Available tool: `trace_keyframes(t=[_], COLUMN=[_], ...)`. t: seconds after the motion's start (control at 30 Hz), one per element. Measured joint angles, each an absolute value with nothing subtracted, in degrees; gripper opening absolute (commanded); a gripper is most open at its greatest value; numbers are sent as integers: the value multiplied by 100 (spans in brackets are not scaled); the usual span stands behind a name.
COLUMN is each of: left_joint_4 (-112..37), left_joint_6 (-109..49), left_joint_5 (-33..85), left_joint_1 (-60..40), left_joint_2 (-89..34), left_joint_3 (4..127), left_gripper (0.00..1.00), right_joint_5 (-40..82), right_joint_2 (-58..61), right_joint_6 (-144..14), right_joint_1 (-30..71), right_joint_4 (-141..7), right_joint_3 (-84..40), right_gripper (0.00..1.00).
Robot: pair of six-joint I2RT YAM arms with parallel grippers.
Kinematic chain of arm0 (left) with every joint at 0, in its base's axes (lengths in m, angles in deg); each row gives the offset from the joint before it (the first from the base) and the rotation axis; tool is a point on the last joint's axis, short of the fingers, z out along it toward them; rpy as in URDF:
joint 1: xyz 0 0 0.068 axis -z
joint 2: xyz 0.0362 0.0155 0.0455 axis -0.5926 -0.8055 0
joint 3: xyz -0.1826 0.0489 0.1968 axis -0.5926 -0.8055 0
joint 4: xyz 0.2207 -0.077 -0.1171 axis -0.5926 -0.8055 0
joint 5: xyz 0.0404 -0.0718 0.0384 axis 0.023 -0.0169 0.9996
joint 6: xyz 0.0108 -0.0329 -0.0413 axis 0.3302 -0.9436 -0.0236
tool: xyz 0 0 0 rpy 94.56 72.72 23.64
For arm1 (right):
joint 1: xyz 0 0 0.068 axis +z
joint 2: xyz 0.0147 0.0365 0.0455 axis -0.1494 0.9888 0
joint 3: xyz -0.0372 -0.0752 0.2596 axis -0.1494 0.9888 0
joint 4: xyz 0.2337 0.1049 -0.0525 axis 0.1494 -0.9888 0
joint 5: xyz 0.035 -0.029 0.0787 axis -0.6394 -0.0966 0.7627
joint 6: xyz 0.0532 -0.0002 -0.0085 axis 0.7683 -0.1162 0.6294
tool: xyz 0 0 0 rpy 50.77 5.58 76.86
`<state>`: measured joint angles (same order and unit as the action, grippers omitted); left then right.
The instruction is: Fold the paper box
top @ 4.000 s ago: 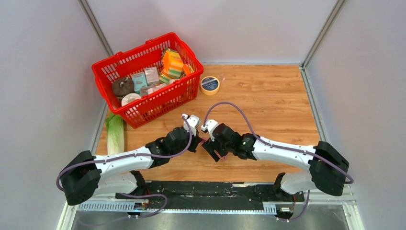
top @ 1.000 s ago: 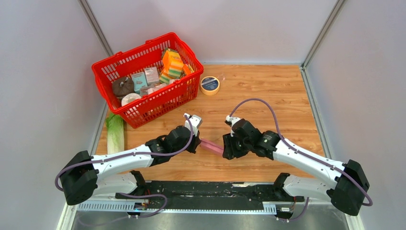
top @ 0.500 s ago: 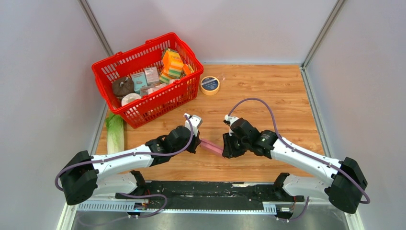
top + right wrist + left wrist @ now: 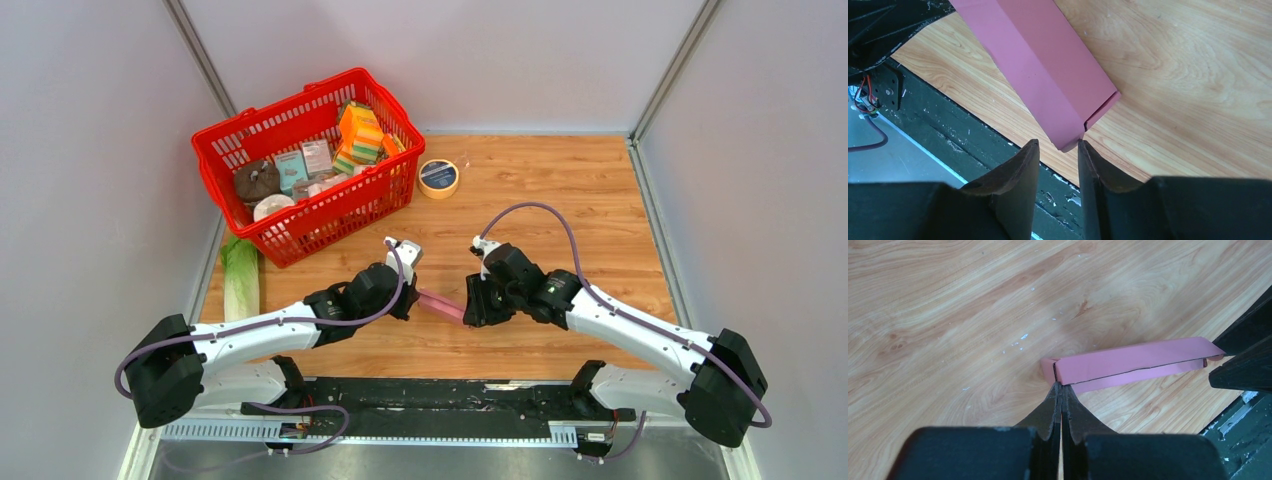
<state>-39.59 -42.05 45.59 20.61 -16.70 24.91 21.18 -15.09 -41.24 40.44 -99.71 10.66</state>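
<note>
Your left gripper (image 4: 412, 297) is clenched: in the left wrist view its two fingers (image 4: 1048, 412) press flat together, and their tips pinch the thin lower edge of the paper box (image 4: 1128, 362) close to its left end. The box is a slim pink rectangular sleeve. From that pinch it runs rightward and ends at the black fingers (image 4: 1243, 375) of your other arm.

From above, the paper box (image 4: 441, 303) bridges the short gap between the two grippers, over the near middle of the wooden table (image 4: 560, 200). It slants from the left claw down toward the right one. It does not rest on the wood but is held up above it.

Your right gripper (image 4: 1058, 145) is released, its jaws standing apart with a clear gap. The box's open end, a short flap showing at one corner, sits right at the mouth of that gap with its near corner by the fingertips. The box lies in front of the jaws and not between them. Whether the right-hand fingertip touches the card is not clear.
</note>
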Motion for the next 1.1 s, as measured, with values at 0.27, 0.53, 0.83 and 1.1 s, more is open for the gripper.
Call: trace_keyframes(t=[0.27,0.53,0.83,1.1], left_joint_4=[-3959,-3959,-3959,-3959], left_joint_6=[-4205,-4205,-4205,-4205], left_joint_5=[4543,4541,4541,4532], left_joint_1=[2065,2065,2065,2070], left_joint_2=[-1670,-1670,-1670,-1670], left_joint_3=[2491,2491,2491,2494], left_gripper=[0,0,0,0], right_joint_5=[2005,1915,2116,2389], right_joint_2=[-1509,-1503,-1507,-1529], right_joint_6=[-4142,-4140,-4107,-4057], right_joint_1=[4044,4035,3852,3640], right_joint_4=[-9968,-9962,-9811,-9625], right_joint_3=[1068,1068,1180,1381], right_gripper=[38,44,40,37])
